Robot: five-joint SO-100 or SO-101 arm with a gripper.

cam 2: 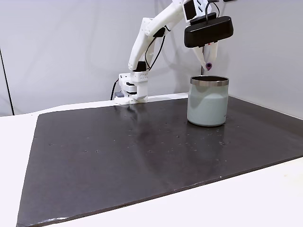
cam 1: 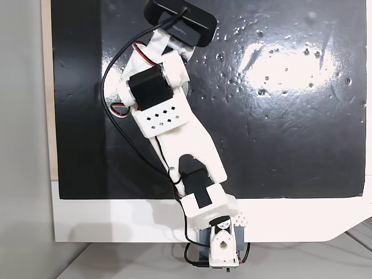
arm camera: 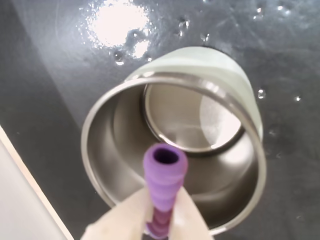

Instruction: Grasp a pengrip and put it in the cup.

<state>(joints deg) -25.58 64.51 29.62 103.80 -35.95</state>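
In the wrist view the gripper [arm camera: 159, 220] pinches the purple pengrip [arm camera: 164, 182], its open end sticking out from between the fingers, above the cup's [arm camera: 235, 85] open mouth. In a fixed view the arm [cam 2: 151, 33] reaches over the cup [cam 2: 207, 105] at the mat's [cam 2: 118, 156] far right.

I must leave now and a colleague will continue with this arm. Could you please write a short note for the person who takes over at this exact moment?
Gripper: shut on the pengrip, held up in the air, nothing slipping as far as the wrist view shows.
Pengrip: purple, pinched between the fingers, open end pointing sideways; in a fixed view it hangs just above the rim.
Cup: upright on the dark mat, inside looks empty in the wrist view.
Done: pengrip grasped, lifted and carried over the cup.
Left: open the gripper so the pengrip drops in, then pull the arm away.
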